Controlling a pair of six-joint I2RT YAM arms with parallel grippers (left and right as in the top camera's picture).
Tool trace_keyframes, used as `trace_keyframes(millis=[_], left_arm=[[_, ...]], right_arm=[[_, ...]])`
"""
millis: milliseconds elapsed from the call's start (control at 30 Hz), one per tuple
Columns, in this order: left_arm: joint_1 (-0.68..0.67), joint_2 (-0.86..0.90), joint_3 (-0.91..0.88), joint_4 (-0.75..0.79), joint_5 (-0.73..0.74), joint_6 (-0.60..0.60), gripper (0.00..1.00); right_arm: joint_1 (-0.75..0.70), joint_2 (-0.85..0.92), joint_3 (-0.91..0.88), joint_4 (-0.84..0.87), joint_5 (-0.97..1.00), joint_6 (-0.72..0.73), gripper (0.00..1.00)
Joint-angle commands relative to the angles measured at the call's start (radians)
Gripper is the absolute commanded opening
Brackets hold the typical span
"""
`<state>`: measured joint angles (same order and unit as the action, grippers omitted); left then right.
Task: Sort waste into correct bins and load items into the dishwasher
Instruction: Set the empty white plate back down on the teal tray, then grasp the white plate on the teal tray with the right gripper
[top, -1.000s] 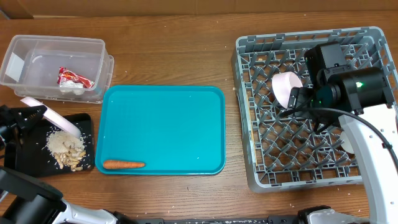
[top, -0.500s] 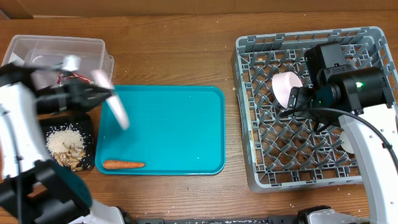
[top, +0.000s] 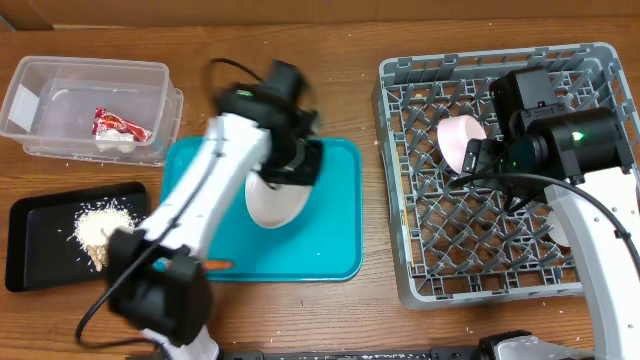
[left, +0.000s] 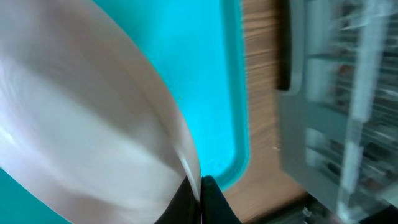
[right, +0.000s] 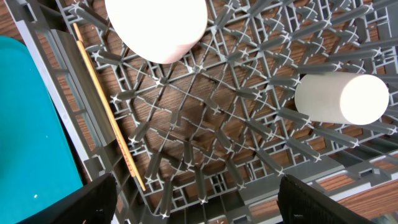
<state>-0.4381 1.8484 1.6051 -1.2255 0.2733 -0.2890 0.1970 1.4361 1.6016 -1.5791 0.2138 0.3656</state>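
**Plate held by its rim alone, with a mostly empty rack to the right**

The left end effector (left: 198, 200) was clamped tight on the very rim of the round white plate (top: 278, 198), and nothing else supported it. The plate hung tilted above the teal tray (top: 340, 250). The wrist view was blurred, so how deep the fingers sat on the rim could not be told. That thin edge grip looked like the main risk: a quick swing or a knock could let the plate pivot or slide out. It would then drop onto the tray or, further along, onto the bare table (top: 350, 80).

At 7 o'clock from the plate the carrot (top: 222, 264) lay on the tray, partly under the arm and not yet in a bin. A low pass could sweep it off.

At 3 o'clock stood the grey dish rack (top: 410, 285). A plate carried too low could strike its raised wall. Inside, a bowl (top: 458, 140) leaned among the pegs, chopsticks (right: 106, 106) lay along the near side, and a small cup (right: 341, 99) lay on its side. A plate pushed between the wrong pegs could jam or tip these.

The right end effector (right: 199, 202) hung over the rack with its fingers spread wide, holding nothing. Only this arm was over the rack.

Farthest off, at 9 to 10 o'clock, the black tray (top: 35, 270) with rice (top: 98, 232) and the clear tub (top: 60, 85) with the wrapper (top: 122, 125) lay well apart from all this.
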Motion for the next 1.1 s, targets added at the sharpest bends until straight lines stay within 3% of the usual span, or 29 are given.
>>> trace_keyframes(millis=[0, 233, 300, 400, 500, 700, 833, 867, 933, 967, 1067], left_arm=[[-0.084, 0.091, 0.017, 0.019, -0.183, -0.175, 0.04], [-0.167, 0.177, 0.017, 0.036, -0.183, -0.188, 0.04], [-0.167, 0.171, 0.020, 0.032, -0.175, -0.166, 0.14], [-0.154, 0.154, 0.040, 0.013, -0.178, -0.151, 0.36], [-0.116, 0.117, 0.083, -0.023, -0.180, -0.127, 0.48], [0.020, 0.001, 0.182, -0.141, -0.203, -0.100, 0.54], [0.164, -0.119, 0.187, -0.200, -0.211, -0.099, 0.57], [0.206, -0.147, 0.187, -0.217, -0.213, -0.100, 0.62], [0.293, -0.196, 0.187, -0.262, -0.223, -0.100, 0.91], [0.338, -0.217, 0.187, -0.286, -0.230, -0.100, 0.99], [0.481, -0.268, 0.187, -0.356, -0.245, -0.095, 1.00]], right_arm=[[-0.003, 0.000, 0.008, 0.006, 0.010, 0.001, 0.85], [-0.003, 0.000, 0.008, 0.006, 0.010, 0.000, 0.85], [-0.003, 0.000, 0.008, 0.006, 0.010, 0.001, 0.85], [-0.003, 0.000, 0.008, 0.006, 0.010, 0.001, 0.85], [-0.003, 0.000, 0.008, 0.006, 0.010, 0.001, 0.90], [-0.003, 0.000, 0.008, 0.035, -0.013, -0.014, 0.98], [-0.001, 0.000, 0.008, 0.156, -0.341, -0.167, 1.00], [-0.001, 0.001, 0.008, 0.196, -0.456, -0.194, 1.00], [0.006, 0.009, 0.008, 0.290, -0.671, -0.217, 1.00], [0.018, 0.015, 0.008, 0.330, -0.728, -0.217, 1.00], [0.087, 0.053, 0.008, 0.412, -0.740, -0.213, 1.00]])
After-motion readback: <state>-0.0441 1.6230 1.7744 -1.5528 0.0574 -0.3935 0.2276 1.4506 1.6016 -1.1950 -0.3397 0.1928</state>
